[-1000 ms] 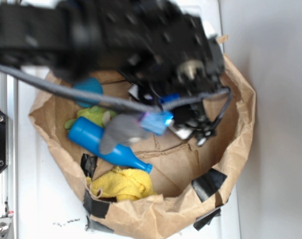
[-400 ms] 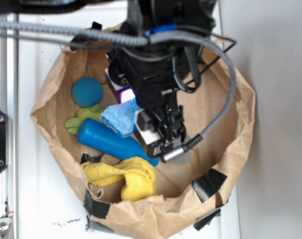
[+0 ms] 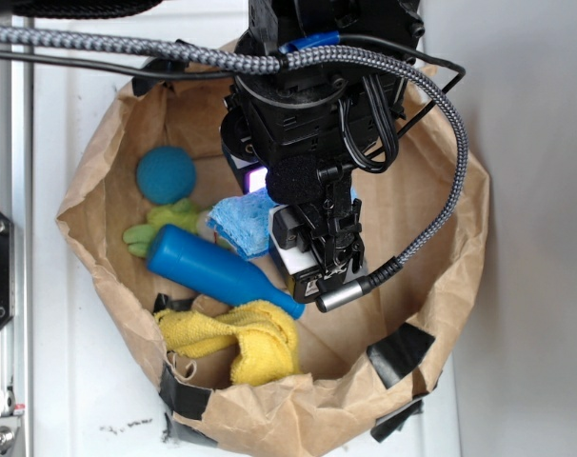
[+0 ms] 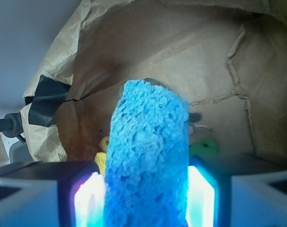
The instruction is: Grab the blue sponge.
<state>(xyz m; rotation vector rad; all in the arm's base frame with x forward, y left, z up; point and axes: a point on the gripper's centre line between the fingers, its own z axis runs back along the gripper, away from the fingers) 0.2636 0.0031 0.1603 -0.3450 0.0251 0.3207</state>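
The blue sponge (image 4: 147, 161) fills the middle of the wrist view, standing up between two lit pads, with my gripper (image 4: 146, 201) shut on it. In the exterior view my gripper (image 3: 269, 205) hangs over the middle of the brown paper bag (image 3: 460, 238), and the light-blue, porous sponge (image 3: 243, 225) sticks out to its left, above the dark blue bottle (image 3: 217, 269). The fingertips themselves are partly hidden by the arm's black body.
Inside the bag lie a teal ball (image 3: 166, 175), a green toy (image 3: 160, 227), the glossy blue bottle and a yellow cloth (image 3: 241, 339). Black tape patches (image 3: 399, 350) mark the bag's near rim. A grey braided cable (image 3: 431, 219) loops on the right.
The arm rose a little over the bag's middle, and the sponge has shifted slightly right with the gripper. The grey toy seen one second ago no longer shows.
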